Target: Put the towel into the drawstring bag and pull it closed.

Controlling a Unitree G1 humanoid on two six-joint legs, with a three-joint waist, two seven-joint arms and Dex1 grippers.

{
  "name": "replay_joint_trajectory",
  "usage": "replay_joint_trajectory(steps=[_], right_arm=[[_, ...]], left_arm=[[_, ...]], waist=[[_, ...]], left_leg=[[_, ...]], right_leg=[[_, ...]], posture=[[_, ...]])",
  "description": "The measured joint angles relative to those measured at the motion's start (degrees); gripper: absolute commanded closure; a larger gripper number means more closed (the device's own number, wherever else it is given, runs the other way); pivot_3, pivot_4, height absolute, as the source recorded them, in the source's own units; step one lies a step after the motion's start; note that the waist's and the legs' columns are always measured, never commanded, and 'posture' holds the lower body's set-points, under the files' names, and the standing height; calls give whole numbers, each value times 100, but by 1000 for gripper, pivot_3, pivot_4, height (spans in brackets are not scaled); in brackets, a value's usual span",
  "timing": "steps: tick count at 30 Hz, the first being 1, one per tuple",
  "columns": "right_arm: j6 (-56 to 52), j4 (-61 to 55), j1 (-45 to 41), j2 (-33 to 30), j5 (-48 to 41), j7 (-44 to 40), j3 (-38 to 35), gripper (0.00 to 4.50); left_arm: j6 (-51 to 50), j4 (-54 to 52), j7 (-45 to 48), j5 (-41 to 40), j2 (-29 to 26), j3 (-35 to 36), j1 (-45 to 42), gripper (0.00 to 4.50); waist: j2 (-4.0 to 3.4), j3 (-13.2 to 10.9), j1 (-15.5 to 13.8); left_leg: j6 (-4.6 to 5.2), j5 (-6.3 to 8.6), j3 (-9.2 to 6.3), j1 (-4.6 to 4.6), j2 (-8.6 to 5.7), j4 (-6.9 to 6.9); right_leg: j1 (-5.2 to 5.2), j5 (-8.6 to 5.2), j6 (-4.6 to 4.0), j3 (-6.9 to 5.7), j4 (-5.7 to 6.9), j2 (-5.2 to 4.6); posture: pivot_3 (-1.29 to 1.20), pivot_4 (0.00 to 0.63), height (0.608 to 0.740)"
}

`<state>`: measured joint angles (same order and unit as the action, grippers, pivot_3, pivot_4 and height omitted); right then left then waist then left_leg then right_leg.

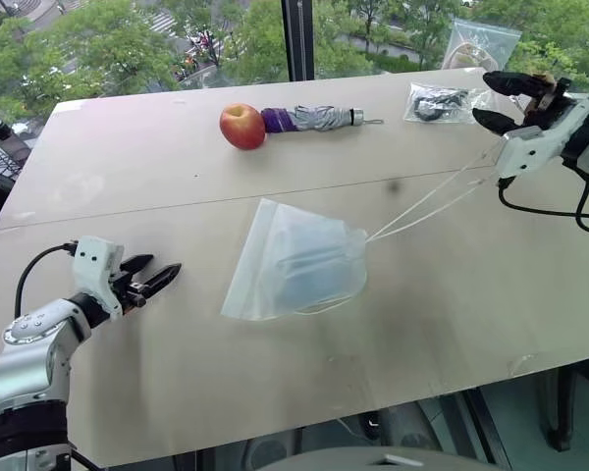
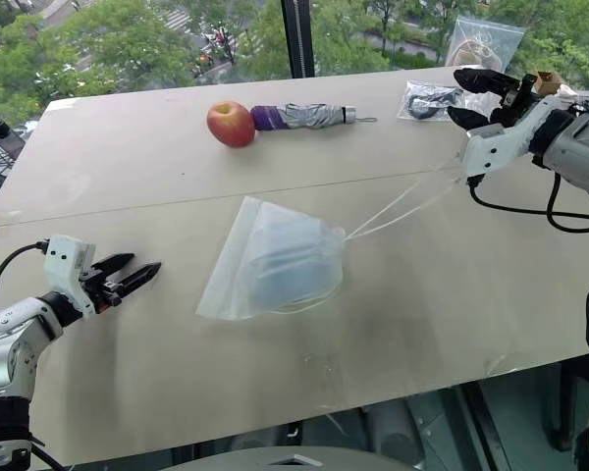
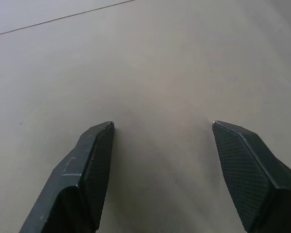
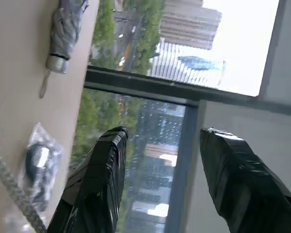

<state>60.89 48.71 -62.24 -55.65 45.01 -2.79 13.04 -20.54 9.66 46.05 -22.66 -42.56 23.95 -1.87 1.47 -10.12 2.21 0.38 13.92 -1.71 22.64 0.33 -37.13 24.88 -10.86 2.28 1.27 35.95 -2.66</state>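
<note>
Black right gripper [image 1: 499, 102] raised at the far right table [image 1: 128, 167] edge, fingers spread, cords [image 1: 427, 204] running taut up toward its wrist. Left gripper [image 1: 153, 276] near the table's left, fingers apart, empty. Bag [image 1: 294, 260] lying mid-table, blue towel [image 1: 309, 275] inside. Apple [image 1: 241, 126], umbrella [image 1: 314, 120] beyond.

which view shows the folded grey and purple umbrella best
The left eye view: the whole folded grey and purple umbrella lies beside the red apple, unobstructed. The right eye view shows the same. The right wrist view catches its grey end and strap.
</note>
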Motion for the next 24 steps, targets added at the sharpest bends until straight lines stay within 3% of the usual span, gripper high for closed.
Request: replay_joint_trajectory(steps=[2, 6, 8, 9, 11, 14, 19, 24], right_arm=[[268, -181, -22, -96, 440, 684, 30, 1947], [543, -280, -309, 179, -46, 963, -80, 1947], [519, 48, -496, 363, -573, -61, 122, 1947], [426, 405, -405, 384, -767, -941, 339, 1947], [320, 968, 29, 388, -993, -1926, 632, 1947], [103, 1226, 72, 516, -1755, -2804, 588, 1947], [-475, 921, -88, 589, -3232, -4662, 282, 1947], [-1222, 775, -129, 914, -3833, -5166, 7, 1947]], left_arm=[[1, 0, -23, 3, 21, 0, -7, 1180], [10, -21, -161, 13, 121, 17, 16, 1180], [-3, -111, -276, 13, 230, 14, 37, 1180], [-17, -224, -312, 10, 326, -27, 65, 1180], [25, -370, -373, -4, 448, -35, 143, 1180], [-30, -434, -434, 6, 470, -32, 263, 1180], [-32, -644, -556, 2, 651, -147, 258, 1180], [-39, -652, -597, -1, 670, -158, 238, 1180]], waist=[[0, 1, 0], [-5, 3, 14], [8, 11, 19], [29, 24, 7], [72, 45, -62], [-74, -21, 19], [-36, -5, 37], [-47, -11, 24]], left_leg=[[0, 0, 2, -2, 0, -1], [2, -1, 11, -21, 1, -1], [3, 0, 6, -64, 5, 2], [7, 3, -10, -101, 8, 5], [10, 5, -29, -98, 22, -4], [34, 7, 22, -91, -13, -12], [34, 9, 17, -105, 19, -11], [33, 9, 22, -105, 19, -12]], right_leg=[[-1, 0, 0, 3, 2, 0], [-12, 5, 5, 15, 10, 0], [-63, 1, -1, 7, -2, 3], [-116, -3, -3, -12, -20, 3], [-137, -5, -3, -36, -31, -6], [-103, 11, 24, 38, -15, -47], [-119, 21, 39, 3, -11, -8], [-116, 13, 22, 8, -6, -8]], posture=[[0, 150, 740], [0, 150, 740], [0, 150, 740], [0, 150, 740], [0, 150, 740], [0, 150, 740], [0, 150, 740], [0, 150, 740]])
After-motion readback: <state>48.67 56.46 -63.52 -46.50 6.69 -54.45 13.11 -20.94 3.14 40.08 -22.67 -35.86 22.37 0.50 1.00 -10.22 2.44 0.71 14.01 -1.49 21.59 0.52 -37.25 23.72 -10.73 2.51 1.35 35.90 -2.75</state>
